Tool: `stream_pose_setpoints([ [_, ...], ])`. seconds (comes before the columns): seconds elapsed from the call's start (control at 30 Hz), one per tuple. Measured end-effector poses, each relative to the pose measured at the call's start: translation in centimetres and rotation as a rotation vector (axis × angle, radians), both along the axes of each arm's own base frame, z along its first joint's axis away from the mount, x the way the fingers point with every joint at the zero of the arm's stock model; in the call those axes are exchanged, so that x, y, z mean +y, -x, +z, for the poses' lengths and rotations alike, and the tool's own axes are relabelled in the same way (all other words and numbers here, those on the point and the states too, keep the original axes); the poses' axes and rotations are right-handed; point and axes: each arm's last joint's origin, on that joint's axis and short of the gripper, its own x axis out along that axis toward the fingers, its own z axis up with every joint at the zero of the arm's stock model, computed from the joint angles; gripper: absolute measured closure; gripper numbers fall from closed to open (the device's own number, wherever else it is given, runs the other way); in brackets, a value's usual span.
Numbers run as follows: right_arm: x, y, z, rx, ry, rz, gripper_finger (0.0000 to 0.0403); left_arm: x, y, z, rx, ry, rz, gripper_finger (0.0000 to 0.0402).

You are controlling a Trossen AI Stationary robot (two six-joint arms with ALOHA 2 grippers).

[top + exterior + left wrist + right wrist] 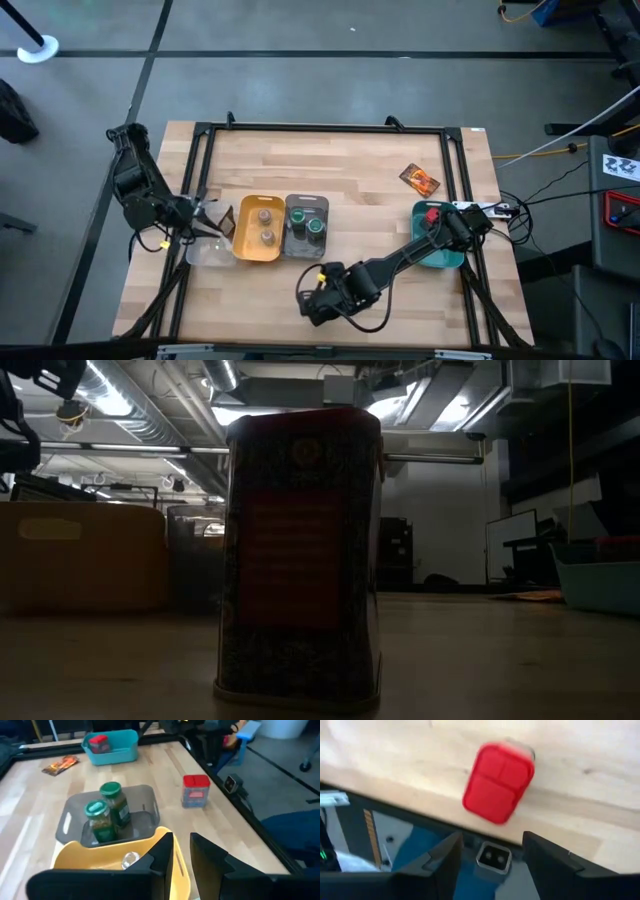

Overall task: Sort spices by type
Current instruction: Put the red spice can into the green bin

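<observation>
Hovering right gripper [492, 852] spread above red box [498, 782], apart

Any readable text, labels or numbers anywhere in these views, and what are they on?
None can be read.
Standing red box: its front label is too dark and blurred to make out.
Green-lidded jars: labels too small.
Orange packet: print too small.

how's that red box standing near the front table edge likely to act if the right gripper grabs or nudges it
The red box stands upright and taller than wide, so a push near its lid would probably tip it. Its flat, rigid-looking sides should suit a two-finger pinch. It sits close to the table edge, under the open right gripper, so a careless nudge might send it off.
</observation>
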Motion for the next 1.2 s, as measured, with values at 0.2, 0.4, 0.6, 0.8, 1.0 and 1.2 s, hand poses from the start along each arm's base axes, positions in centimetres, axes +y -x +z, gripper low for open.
stream_pose_setpoints([
  [0.2,-0.4,0.1,-1.2,0.007,0.078,-0.095,0.0193,0.1,0.0,0.1,-0.014,-0.001,0.030,0.0345],
  [0.4,-0.5,0.1,-3.2,0.032,0.101,-0.136,0.0194,0.1,0.0,0.1,-0.014,-0.002,0.030,0.0345],
  [0.6,-0.4,0.0,-3.9,0.018,0.096,-0.141,0.0194,0.1,0.0,0.1,-0.014,-0.002,0.030,0.0345],
  [0.8,-0.3,-0.4,-4.3,-0.027,0.093,-0.151,0.0194,0.1,0.0,0.1,-0.014,-0.002,0.030,0.0345],
  [1.0,-0.2,-0.5,-4.3,-0.037,0.087,-0.151,0.0194,0.1,0.0,0.1,-0.014,-0.002,0.030,0.0345],
  [1.2,-0.1,-0.7,-4.2,-0.062,0.071,-0.153,0.0194,0.1,0.0,0.1,-0.014,-0.005,0.029,0.0345],
])
